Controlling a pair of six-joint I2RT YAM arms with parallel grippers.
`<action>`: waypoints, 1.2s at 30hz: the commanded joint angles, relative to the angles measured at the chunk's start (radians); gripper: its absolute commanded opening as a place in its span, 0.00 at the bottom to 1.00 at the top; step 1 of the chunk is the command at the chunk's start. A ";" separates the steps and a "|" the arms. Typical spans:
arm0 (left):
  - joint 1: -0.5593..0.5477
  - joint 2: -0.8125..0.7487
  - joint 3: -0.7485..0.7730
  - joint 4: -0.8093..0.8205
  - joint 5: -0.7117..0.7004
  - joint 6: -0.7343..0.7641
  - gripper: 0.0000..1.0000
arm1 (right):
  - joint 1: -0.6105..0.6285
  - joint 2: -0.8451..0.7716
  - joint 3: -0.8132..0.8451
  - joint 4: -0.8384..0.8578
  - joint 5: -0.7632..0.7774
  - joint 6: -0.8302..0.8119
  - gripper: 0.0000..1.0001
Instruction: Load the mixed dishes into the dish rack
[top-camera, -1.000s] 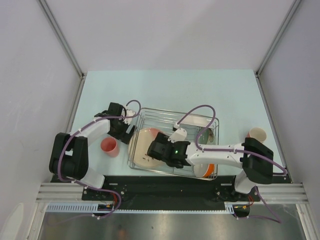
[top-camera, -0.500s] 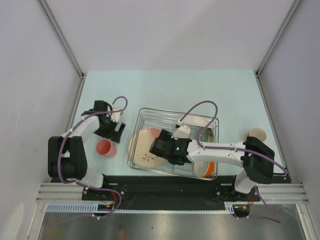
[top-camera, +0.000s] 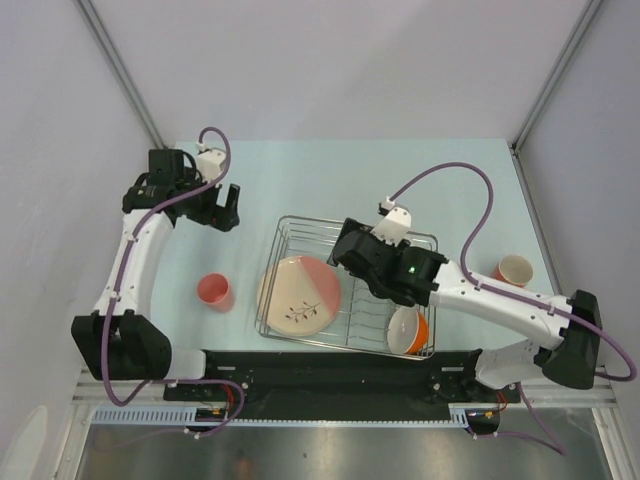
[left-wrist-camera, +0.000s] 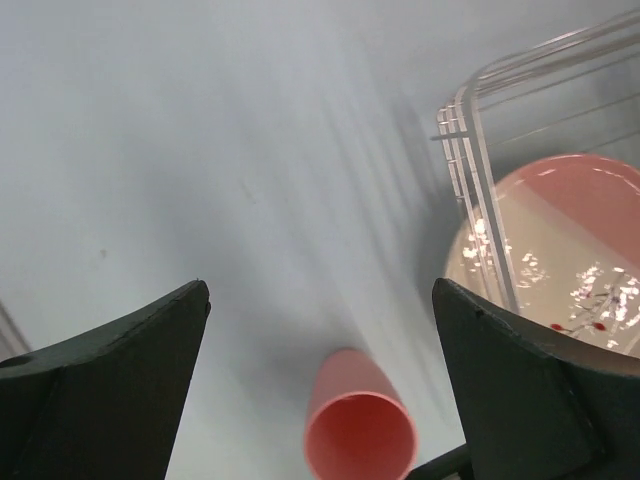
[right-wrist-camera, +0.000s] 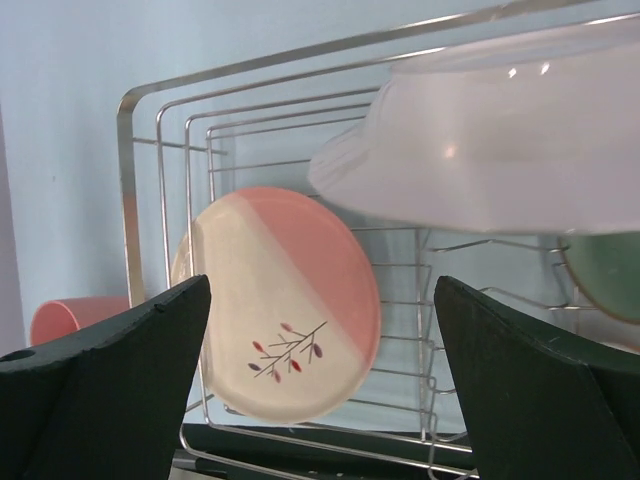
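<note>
The silver wire dish rack (top-camera: 283, 224) stands mid-table. A pinkish-white plate (top-camera: 298, 293) with a twig pattern leans in its left end, and an orange bowl (top-camera: 408, 330) with a white inside sits at its front right. A coral-pink cup (top-camera: 216, 292) stands on the table left of the rack. My left gripper (top-camera: 226, 210) hangs open at the far left, well apart from the cup (left-wrist-camera: 360, 430). My right gripper (top-camera: 348, 258) is open over the rack's back, empty. In its view the plate (right-wrist-camera: 290, 300), a whitish dish (right-wrist-camera: 500, 140) and a pale green bowl (right-wrist-camera: 605, 270) show.
A second pinkish cup (top-camera: 514, 269) stands on the table right of the rack. The rack's upright rim (right-wrist-camera: 128, 180) rises between the plate and the table. Metal frame posts and white walls close in the table on both sides.
My left arm has swung away from the rack to the far left. The right gripper has drawn back from the plate toward the rack's back. The plate stays leaning in the rack.
</note>
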 joint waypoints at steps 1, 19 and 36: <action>-0.087 0.025 0.022 -0.004 0.095 -0.055 0.99 | -0.037 -0.047 0.027 -0.067 -0.005 -0.063 1.00; -0.389 0.398 0.255 0.088 -0.040 -0.029 1.00 | -0.141 -0.123 0.027 -0.067 -0.115 -0.100 1.00; -0.394 0.647 0.393 0.127 -0.153 -0.032 1.00 | -0.213 -0.099 0.024 -0.080 -0.154 -0.119 1.00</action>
